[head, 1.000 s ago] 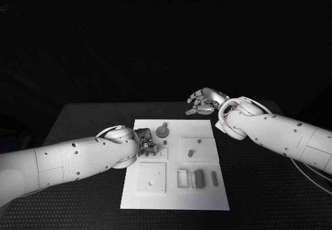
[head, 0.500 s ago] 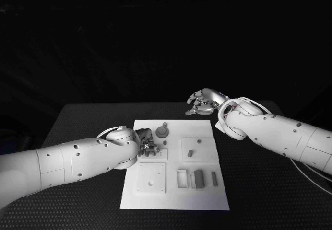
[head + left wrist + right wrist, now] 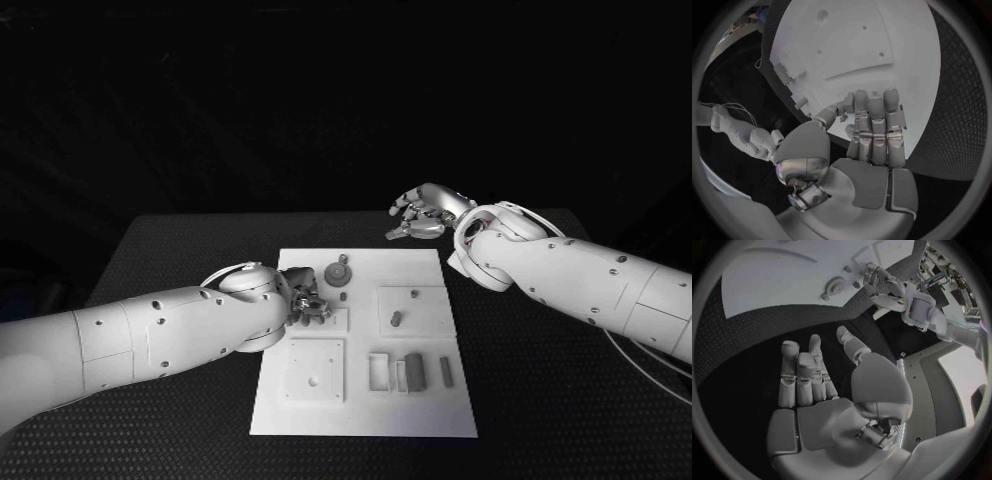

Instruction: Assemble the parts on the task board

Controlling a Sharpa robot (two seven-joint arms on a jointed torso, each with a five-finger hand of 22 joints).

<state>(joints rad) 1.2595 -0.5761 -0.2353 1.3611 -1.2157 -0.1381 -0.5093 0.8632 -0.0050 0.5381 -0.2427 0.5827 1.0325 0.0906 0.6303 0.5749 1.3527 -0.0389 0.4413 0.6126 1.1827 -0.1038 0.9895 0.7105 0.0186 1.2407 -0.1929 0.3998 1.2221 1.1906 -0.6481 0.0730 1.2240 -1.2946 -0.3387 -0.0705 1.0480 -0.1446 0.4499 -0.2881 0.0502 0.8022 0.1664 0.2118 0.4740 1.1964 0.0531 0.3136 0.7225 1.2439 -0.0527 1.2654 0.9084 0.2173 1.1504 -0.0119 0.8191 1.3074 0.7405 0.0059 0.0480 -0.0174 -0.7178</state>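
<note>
While the left hand (image 3: 303, 303) works with fingers curled at the left edge of the task board (image 3: 433, 420), whether it holds a part cannot be told. Several grey parts (image 3: 415, 372) lie loose near its front edge, so assembly appears unfinished; the right hand (image 3: 426, 214) hovers empty, fingers apart, over the bench (image 3: 188, 240) beyond it.

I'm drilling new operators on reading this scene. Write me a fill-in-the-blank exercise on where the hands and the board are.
1. The task board lies on a table whose colour is ____.
2. The hand that hovers over the board's left edge is the ____ hand.
3. The right hand hangs past the board's ____ edge, over bare table, and holds nothing.
4. The round, gear-like part on the board lies nearest the ____ hand.

Missing words: black; left; far; left
</note>
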